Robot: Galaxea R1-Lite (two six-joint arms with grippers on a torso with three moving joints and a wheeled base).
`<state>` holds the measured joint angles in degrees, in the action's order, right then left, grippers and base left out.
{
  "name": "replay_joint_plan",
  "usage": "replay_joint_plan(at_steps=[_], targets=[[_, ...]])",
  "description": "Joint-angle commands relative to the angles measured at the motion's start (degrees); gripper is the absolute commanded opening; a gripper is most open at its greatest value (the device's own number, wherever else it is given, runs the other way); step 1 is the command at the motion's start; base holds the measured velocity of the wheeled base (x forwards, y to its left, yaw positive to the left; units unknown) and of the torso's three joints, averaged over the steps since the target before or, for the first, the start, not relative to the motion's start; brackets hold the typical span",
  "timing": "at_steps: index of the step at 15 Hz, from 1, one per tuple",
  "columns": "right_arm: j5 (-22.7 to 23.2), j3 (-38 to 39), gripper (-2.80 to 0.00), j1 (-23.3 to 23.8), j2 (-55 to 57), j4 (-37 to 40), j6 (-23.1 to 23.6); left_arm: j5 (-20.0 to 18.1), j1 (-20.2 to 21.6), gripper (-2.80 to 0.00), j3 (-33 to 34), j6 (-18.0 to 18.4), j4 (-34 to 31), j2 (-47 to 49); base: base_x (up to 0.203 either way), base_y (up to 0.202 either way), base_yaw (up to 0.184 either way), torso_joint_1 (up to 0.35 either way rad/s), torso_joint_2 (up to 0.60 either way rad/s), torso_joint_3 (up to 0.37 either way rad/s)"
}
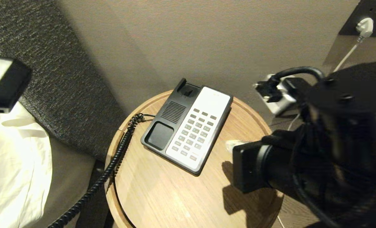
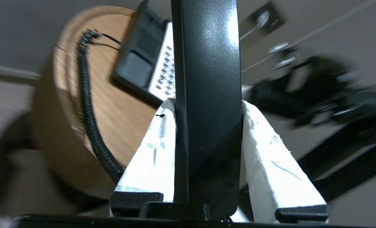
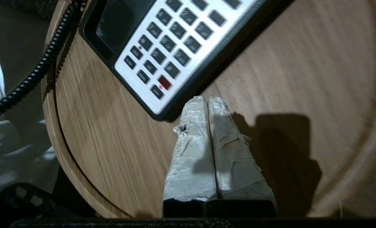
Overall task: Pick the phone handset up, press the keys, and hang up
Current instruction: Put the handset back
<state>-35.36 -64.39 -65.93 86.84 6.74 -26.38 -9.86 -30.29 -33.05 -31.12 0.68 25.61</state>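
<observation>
The left gripper (image 2: 208,107) is pinching the phone handset (image 2: 207,79) between its 2 white-taped fingers (image 2: 153,152), holding it off to the side of the phone base (image 1: 188,125), so the cradle is sitting bare and the keys (image 1: 192,133) are uncovered. The coiled cord (image 1: 112,164) is trailing from the base over the round table (image 1: 162,193) edge. The right gripper (image 3: 208,99) is hovering just beside the base's near corner, fingers pressed together, probably to form 1 narrow tip for pressing keys.

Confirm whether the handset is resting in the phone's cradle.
No: the cradle lies empty, and the left hand grips the handset.
</observation>
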Motion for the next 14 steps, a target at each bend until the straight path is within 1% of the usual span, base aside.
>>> replay_joint_plan(at_steps=[1,3,4,6,7,8,9,11,12,14], targets=[[-0.25,4.49,-2.80,0.11,-8.57,0.14,-0.16,-0.08,-0.06,-2.80,-1.02,7.10,0.27,7.13,0.000,0.000,0.000,0.000,0.00,0.000],[-0.43,6.74,-2.80,0.71,-12.12,-0.22,-0.35,-0.21,-0.10,-2.80,-4.41,14.44,0.47,16.10,0.000,0.000,0.000,0.000,0.00,0.000],[-0.56,5.88,-2.80,1.02,-12.43,-0.37,-0.51,-0.26,-0.13,-2.80,-6.74,17.72,0.60,20.95,0.000,0.000,0.000,0.000,0.00,0.000],[-0.38,2.62,-2.80,1.15,-12.62,-0.24,-0.53,-0.77,-0.70,-2.80,-12.81,21.56,0.68,30.60,0.000,0.000,0.000,0.000,0.00,0.000],[-0.34,1.32,-2.80,1.22,-13.12,0.00,-0.52,-0.97,-1.54,-2.80,-16.04,23.50,0.52,35.19,0.000,0.000,0.000,0.000,0.00,0.000],[-0.45,0.99,-2.80,1.55,-14.22,0.26,-0.55,-0.85,-3.08,-2.80,-18.96,26.19,0.18,39.42,0.000,0.000,0.000,0.000,0.00,0.000],[-0.48,0.95,-2.80,3.15,-14.82,0.49,-0.54,-0.52,-4.30,-2.80,-21.16,28.57,-0.30,43.11,0.000,0.000,0.000,0.000,0.00,0.000],[-0.44,0.97,-2.80,5.92,-16.50,0.82,-0.51,1.01,-6.19,-2.80,-24.48,31.82,-1.65,49.34,0.000,0.000,0.000,0.000,0.00,0.000],[-0.41,1.04,-2.80,6.24,-17.16,1.30,-0.51,2.68,-6.97,-2.80,-26.16,32.90,-2.02,52.04,0.000,0.000,0.000,0.000,0.00,0.000],[-0.41,1.22,-2.80,6.23,-18.42,1.50,-0.54,7.46,-8.13,-2.80,-28.71,33.75,-2.03,56.11,0.000,0.000,0.000,0.000,0.00,0.000]])
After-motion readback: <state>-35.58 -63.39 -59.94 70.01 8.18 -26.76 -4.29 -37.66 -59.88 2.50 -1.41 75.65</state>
